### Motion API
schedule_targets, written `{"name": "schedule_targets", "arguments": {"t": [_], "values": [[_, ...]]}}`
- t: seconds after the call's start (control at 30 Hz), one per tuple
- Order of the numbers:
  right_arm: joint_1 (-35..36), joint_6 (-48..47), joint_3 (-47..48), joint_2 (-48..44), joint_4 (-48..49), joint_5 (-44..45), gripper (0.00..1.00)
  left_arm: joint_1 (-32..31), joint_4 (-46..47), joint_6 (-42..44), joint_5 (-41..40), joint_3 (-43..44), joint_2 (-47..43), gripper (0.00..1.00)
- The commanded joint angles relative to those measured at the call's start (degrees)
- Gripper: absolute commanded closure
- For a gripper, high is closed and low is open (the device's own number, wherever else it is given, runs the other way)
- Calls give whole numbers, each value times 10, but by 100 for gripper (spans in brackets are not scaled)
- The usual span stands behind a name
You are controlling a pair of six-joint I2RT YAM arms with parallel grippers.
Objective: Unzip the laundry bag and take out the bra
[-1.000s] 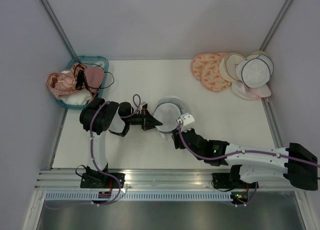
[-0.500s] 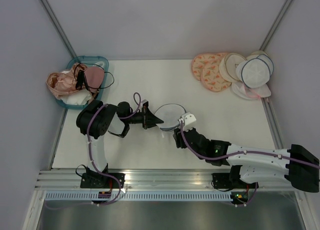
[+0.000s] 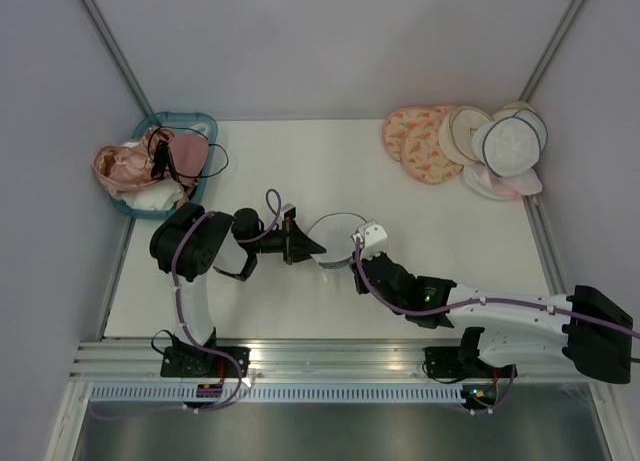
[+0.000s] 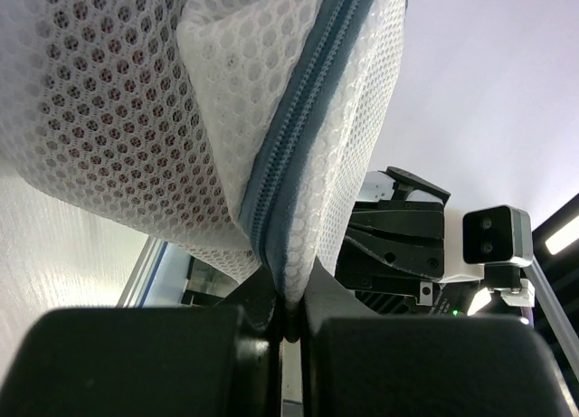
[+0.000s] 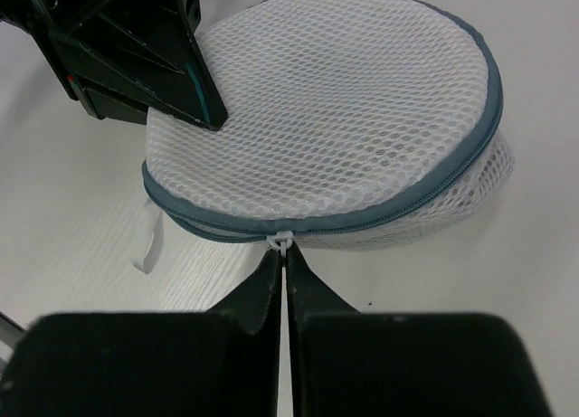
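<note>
The laundry bag (image 3: 338,231) sits between the two sets of jaws, in the middle of the white table (image 3: 300,171). The left gripper (image 3: 318,245) has its jaws shut tight on a fold of the bag's edge, with the blue zipper (image 4: 303,137) running right down into the pinch. The right gripper (image 5: 283,259) has its jaws together too. The little white zipper pull (image 5: 282,241) sticks up from their tips, so I think it is pinched there.

Not much of the job looks done. The blue zipper goes all the way round the lid in front of the right jaws, and I see no gap in it. The bra is not out; something dark shows through the mesh just above the left jaws. So the pulling, the opening and the taking out are all left.

Far off past the left jaws is a teal basket (image 3: 180,117) full of pink clothes (image 3: 125,166). Far past the right jaws is a pile of round bags (image 3: 425,146). The walls are plain grey.
</note>
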Motion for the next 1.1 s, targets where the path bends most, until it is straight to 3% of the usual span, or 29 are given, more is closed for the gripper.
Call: {"name": "schedule_targets", "arguments": {"t": [0.0,0.27,0.5,0.6,0.63,0.67,0.73,0.77,0.8,0.83,0.97,1.07], "values": [[-1,1,28,-30,-24,25,100,-4,66,44,13,1,-14,98],[-1,31,57,-83,-190,99,100,-3,-4,94,18,22,-21,98],[-1,47,67,-96,-247,112,100,-3,-117,165,26,69,-38,98],[-2,62,88,-77,-290,121,100,4,-326,291,12,141,-59,98],[-1,65,90,-74,-294,119,100,3,-443,369,3,164,-69,98],[-1,64,90,-74,-291,114,100,3,-500,403,-10,186,-72,93],[0,63,85,-78,-284,102,100,3,-551,446,-38,231,-77,68],[-1,63,82,-81,-277,100,100,3,-578,449,-50,240,-83,44],[0,63,82,-83,-274,98,100,3,-580,446,-58,246,-89,13],[0,63,81,-84,-271,98,99,4,-586,446,-66,247,-96,1],[0,66,78,-85,-257,82,100,3,-633,458,-141,220,-179,0],[0,70,75,-82,-243,61,100,-3,-617,430,-172,150,-242,0]]}}
